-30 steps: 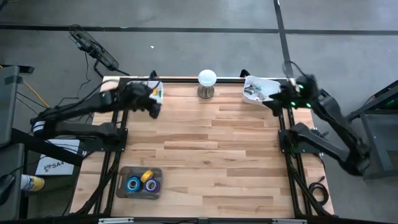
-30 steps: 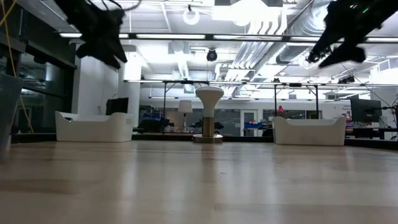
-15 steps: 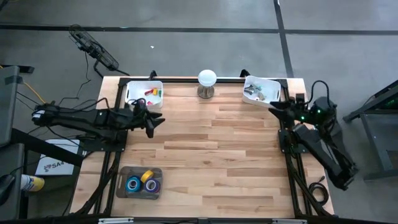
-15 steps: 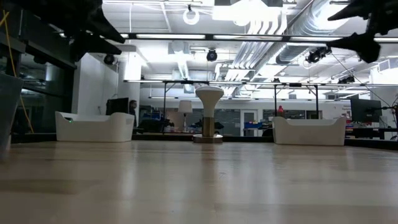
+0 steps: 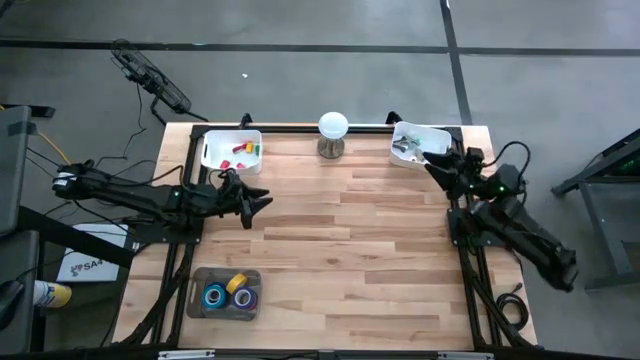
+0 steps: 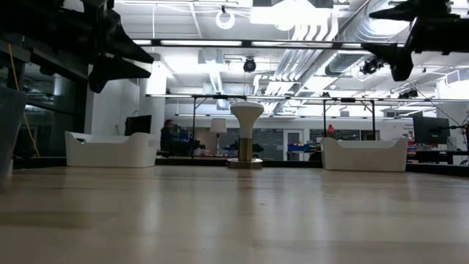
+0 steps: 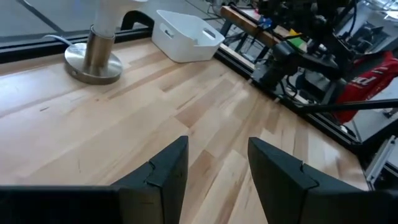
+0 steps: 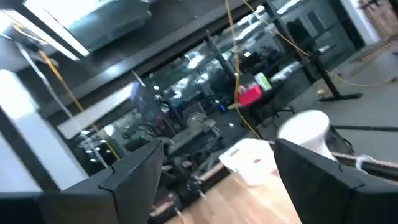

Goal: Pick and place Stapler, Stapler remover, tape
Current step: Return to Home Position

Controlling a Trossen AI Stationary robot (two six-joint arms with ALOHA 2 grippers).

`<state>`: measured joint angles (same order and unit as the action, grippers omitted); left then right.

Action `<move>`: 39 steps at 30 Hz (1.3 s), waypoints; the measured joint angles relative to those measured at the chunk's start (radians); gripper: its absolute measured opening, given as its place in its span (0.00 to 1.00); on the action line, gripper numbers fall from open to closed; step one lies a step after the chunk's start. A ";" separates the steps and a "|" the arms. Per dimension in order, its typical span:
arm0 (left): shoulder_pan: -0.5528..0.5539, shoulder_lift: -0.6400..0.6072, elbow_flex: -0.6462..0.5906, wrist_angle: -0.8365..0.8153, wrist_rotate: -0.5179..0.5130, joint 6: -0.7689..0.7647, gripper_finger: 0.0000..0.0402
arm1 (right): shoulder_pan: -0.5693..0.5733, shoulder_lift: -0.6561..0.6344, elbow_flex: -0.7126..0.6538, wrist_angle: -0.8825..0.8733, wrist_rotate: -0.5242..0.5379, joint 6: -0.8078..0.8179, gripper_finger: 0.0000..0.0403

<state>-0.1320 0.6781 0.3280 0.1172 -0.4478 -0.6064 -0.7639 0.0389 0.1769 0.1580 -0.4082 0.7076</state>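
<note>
Hovering empty above the tabletop (image 5: 340,260), the left tool (image 5: 258,200) and right tool (image 5: 436,165) stand spread. Small coloured pieces (image 5: 241,150) sit in the left white bin (image 5: 207,152), staple removers (image 5: 410,148) in the right white bin (image 5: 427,129), tape (image 5: 230,293) in its tray (image 5: 196,291); sorting looks complete.

White-topped stand (image 5: 333,135) at the wooden table (image 5: 340,250)'s far edge; left white bin (image 5: 206,150), right white bin (image 5: 420,127) flanking it.

Open tabletop (image 5: 340,240) amid bins (image 5: 208,152), stand (image 5: 332,137), tape (image 5: 236,283)
</note>
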 joint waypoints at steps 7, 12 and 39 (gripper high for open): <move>0.000 0.000 -0.001 -0.005 -0.001 0.055 0.41 | 0.314 0.091 -0.049 0.047 0.278 -0.165 0.74; 0.000 0.000 -0.001 -0.017 -0.027 0.063 0.41 | 0.516 0.202 -0.050 0.085 0.484 -0.254 0.74; 0.001 0.000 -0.001 -0.075 -0.007 0.060 0.41 | 0.738 0.342 -0.167 0.100 0.554 -0.243 0.74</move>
<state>-0.1314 0.6781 0.3271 0.0425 -0.4545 -0.5468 -0.0257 0.3810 0.0097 0.2577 0.1456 0.4643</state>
